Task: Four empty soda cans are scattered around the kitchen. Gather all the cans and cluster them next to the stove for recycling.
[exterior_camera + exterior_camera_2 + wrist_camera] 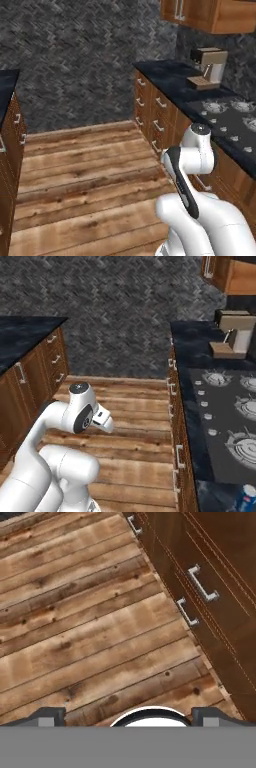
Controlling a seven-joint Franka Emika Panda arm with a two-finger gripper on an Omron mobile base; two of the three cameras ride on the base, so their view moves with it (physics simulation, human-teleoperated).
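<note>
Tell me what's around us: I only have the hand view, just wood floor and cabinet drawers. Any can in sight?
Observer: Yes. A blue soda can stands on the dark counter, at the bottom right corner of the right base view.
Operator: Where's the stove from there?
Observer: The stove is set in that same counter, just beyond the can.
Operator: Anything else up on that counter?
Observer: A coffee machine sits past the stove, under the wall cabinets.
Operator: Is my pincer carrying anything?
Observer: No. The pincer is open and empty, pointing at the floor.
</note>
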